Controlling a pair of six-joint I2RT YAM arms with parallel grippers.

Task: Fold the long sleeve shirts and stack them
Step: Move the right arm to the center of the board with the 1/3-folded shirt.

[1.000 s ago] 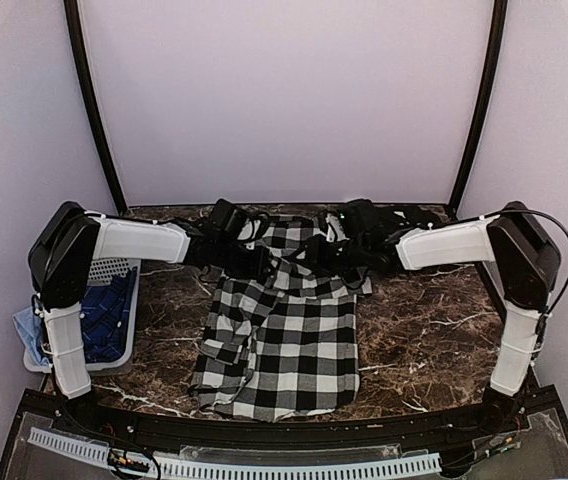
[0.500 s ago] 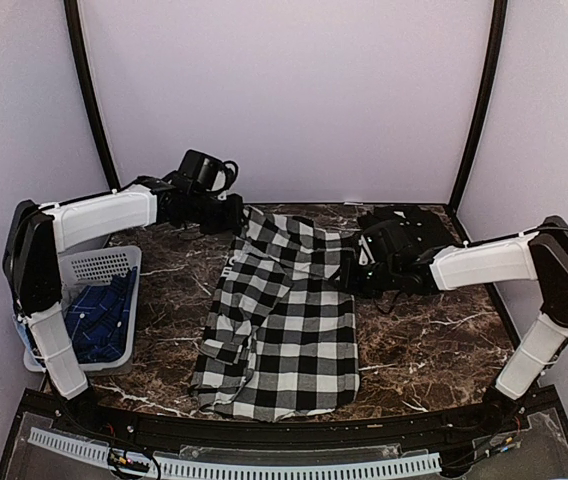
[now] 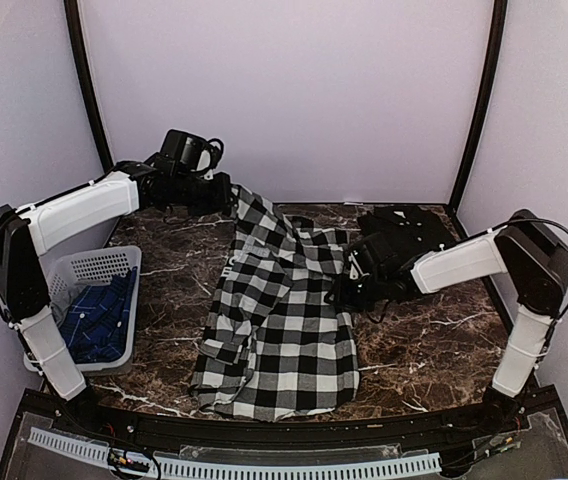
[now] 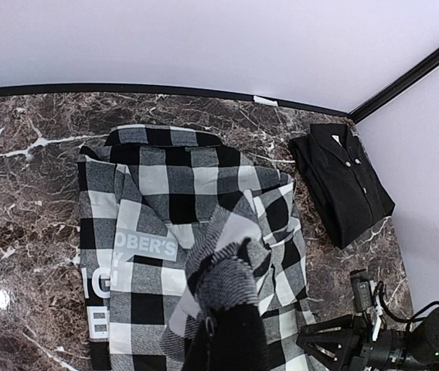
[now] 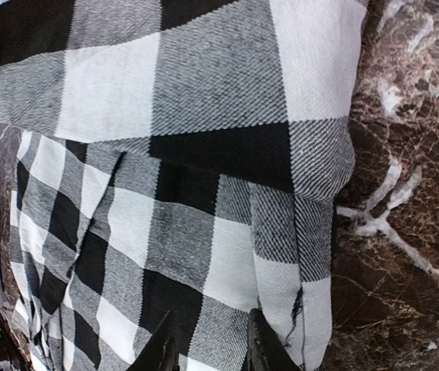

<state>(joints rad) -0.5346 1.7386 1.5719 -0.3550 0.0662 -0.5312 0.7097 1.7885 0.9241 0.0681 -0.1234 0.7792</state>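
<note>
A black-and-white checked long sleeve shirt [image 3: 284, 330] lies spread across the middle of the marble table, its white block letters [image 4: 146, 243] facing up. My left gripper [image 3: 219, 190] is raised at the back left, shut on a bunched part of the shirt's top edge [image 4: 223, 282] and holding it up off the table. My right gripper [image 3: 349, 285] sits low at the shirt's right edge. In the right wrist view its fingertips [image 5: 161, 352] stand a little apart at a folded edge of the checked cloth [image 5: 204, 232], part shut. A folded black shirt [image 3: 404, 225] lies at the back right.
A white perforated basket [image 3: 99, 265] holding blue cloth [image 3: 99, 320] stands at the left edge. Bare marble [image 3: 434, 340] shows to the right of the checked shirt. Walls close in the back and both sides.
My left gripper has risen and pulled back to the left, lifting the shirt's top edge with it. My right gripper let go of the top and came down to the shirt's right edge, jaws narrowing.
</note>
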